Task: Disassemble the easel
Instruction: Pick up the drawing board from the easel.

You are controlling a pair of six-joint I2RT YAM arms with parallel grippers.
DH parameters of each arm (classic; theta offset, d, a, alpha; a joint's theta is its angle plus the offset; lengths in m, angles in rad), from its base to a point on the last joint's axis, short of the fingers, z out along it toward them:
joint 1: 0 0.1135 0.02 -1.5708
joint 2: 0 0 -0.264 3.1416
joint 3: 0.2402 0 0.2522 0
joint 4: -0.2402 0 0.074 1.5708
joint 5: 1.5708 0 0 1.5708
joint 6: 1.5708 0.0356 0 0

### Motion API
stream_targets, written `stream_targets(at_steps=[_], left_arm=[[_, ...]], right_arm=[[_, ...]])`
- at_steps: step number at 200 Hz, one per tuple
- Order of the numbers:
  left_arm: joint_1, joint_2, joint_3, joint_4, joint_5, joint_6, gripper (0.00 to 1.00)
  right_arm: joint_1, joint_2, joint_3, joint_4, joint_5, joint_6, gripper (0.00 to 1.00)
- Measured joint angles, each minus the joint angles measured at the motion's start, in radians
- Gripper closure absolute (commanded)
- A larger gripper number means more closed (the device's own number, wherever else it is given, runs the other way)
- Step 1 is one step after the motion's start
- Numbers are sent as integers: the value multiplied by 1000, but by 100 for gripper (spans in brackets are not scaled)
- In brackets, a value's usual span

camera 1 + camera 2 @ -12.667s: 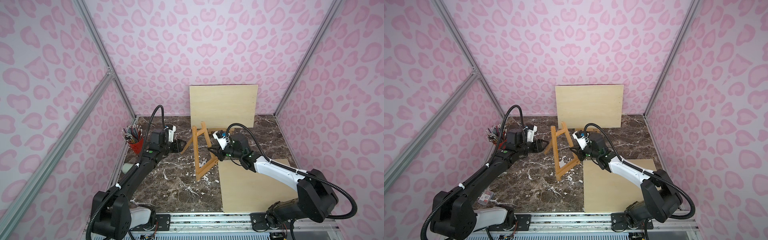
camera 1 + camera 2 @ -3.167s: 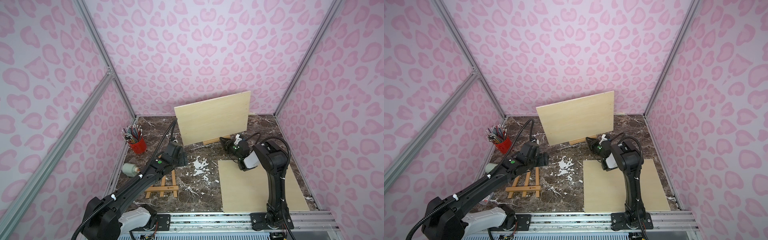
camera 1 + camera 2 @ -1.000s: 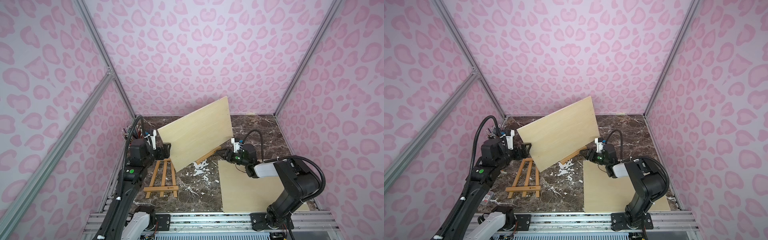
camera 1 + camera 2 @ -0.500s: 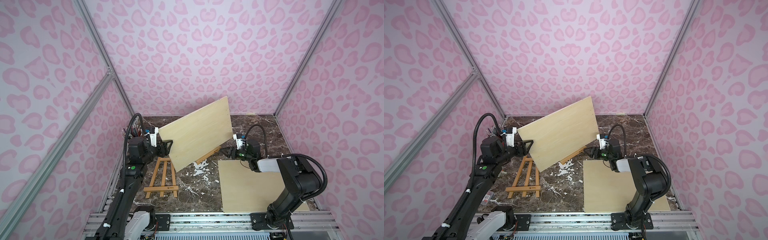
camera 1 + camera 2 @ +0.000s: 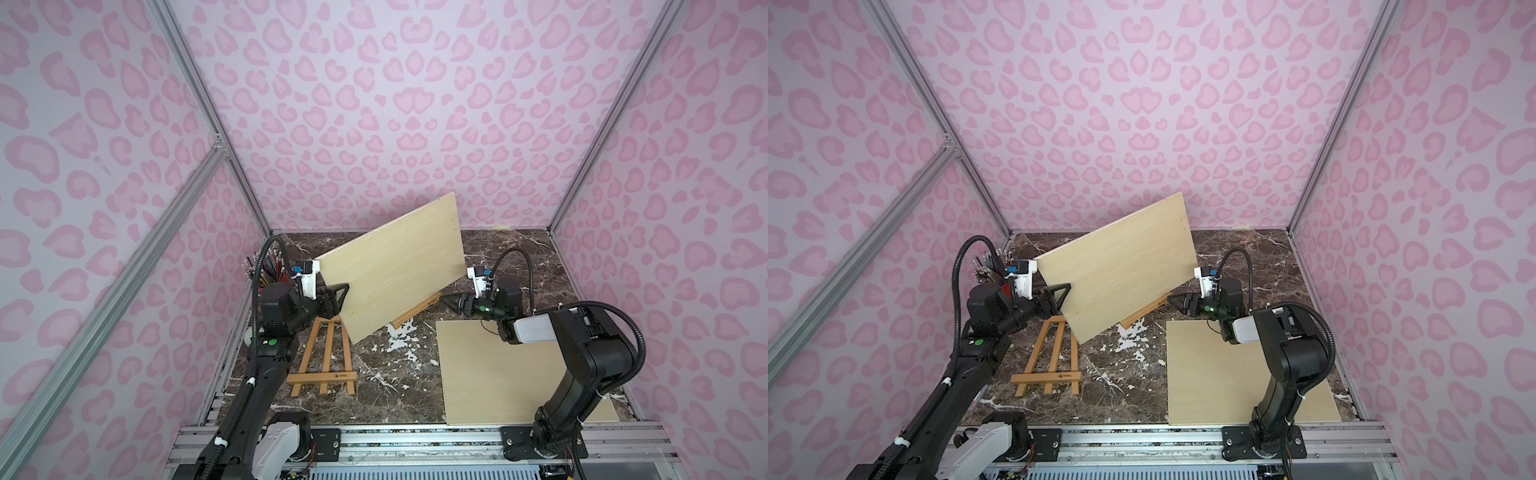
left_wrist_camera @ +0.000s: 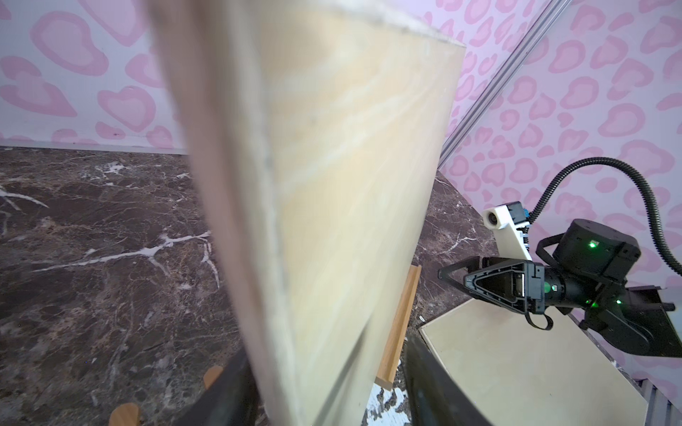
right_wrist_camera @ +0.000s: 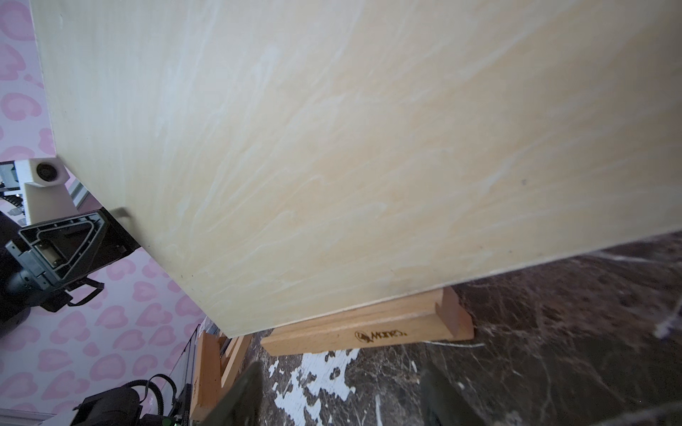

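**A:** Look at the plywood board (image 5: 395, 270). It's standing on edge in the middle of the tabletop (image 5: 395, 386), tipped hard, right corner high and left corner low.

**B:** The left gripper (image 5: 341, 291) has its jaws astride the board's left edge. I can't tell from here whether they're actually pinching it, because one side looks to have daylight.

**A:** And the right gripper (image 5: 451, 300)?

**B:** Its jaws are apart and empty, hanging just right of the ledge strip (image 5: 417, 312) without touching it.

**A:** Where's the easel itself?

**B:** It's in pieces, by the look of it. The A-frame (image 5: 326, 361) lies flat at the near left, and the ledge strip lies apart from it, further back, under the board's lower edge. The board may be resting on the strip, but I can't be sure.

**A:** So what's the worry?

**B:** That's a wide panel taken by one thin edge. If the bite is shallow, the weight out to the right will twist it in the jaws, and it'll slap down onto the A-frame or skid off the strip.

**A:** It could swing, too.

**B:** Yes. A swing to the right would clip the right gripper. To the left, the pencil cup (image 5: 270, 270) sits right behind that arm. And if the board drops askew, it may land half across the second board (image 5: 511, 374), which lies flat at the near right.
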Motion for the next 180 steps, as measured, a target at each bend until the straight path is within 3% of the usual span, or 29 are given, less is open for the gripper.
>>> stream_targets(at_steps=[125,180], left_arm=[[2,-43,-211,270,48,-114,42],[2,2,-232,381,60,-130,45]], right_arm=[[0,3,0,37,-28,0,31],[0,14,-2,66,-28,19,31]])
